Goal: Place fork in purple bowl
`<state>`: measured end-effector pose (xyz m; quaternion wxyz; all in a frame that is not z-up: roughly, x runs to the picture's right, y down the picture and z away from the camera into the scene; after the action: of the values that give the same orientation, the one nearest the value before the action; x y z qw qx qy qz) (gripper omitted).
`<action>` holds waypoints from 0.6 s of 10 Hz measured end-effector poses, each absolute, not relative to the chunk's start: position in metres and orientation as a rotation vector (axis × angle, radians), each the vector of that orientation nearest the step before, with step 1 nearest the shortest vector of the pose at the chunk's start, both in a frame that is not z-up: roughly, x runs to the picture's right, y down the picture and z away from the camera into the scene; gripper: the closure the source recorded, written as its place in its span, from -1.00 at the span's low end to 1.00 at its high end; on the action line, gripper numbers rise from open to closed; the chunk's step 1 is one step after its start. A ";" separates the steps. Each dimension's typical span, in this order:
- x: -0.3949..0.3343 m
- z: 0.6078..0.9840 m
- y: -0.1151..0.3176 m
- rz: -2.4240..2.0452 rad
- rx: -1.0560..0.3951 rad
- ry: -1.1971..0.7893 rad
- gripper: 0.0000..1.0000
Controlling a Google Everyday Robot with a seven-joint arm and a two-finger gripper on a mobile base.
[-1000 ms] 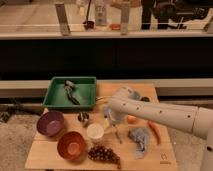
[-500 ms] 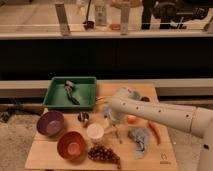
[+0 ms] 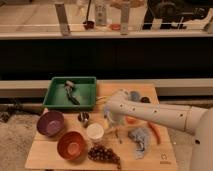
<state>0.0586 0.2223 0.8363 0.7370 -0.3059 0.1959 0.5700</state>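
The purple bowl (image 3: 50,123) stands at the table's left, in front of the green tray. My white arm reaches in from the right, and the gripper (image 3: 113,119) hangs low over the middle of the table, right of the white cup (image 3: 95,132). A thin pale stick, which looks like the fork (image 3: 118,135), lies on the wood just in front of the gripper, between the white cup and a grey cloth. The arm hides the gripper's tip, so I cannot tell whether it touches the fork.
A green tray (image 3: 89,100) at the back left holds dark utensils (image 3: 70,91). Also on the table are an orange bowl (image 3: 71,145), a small metal cup (image 3: 83,118), grapes (image 3: 104,153), the grey cloth (image 3: 140,139) and an orange carrot-like thing (image 3: 153,132). A glass wall stands behind.
The arm's end has shifted very slightly down over the table's middle. Nothing else on the table has moved.
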 end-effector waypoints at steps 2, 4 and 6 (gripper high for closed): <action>0.064 0.843 0.226 1.262 -0.690 0.451 -0.60; 0.073 0.846 0.228 1.289 -0.706 0.466 -0.52; 0.076 0.846 0.230 1.293 -0.709 0.479 -0.11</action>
<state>0.0756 0.2296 0.8459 0.7142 -0.3200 0.2161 0.5838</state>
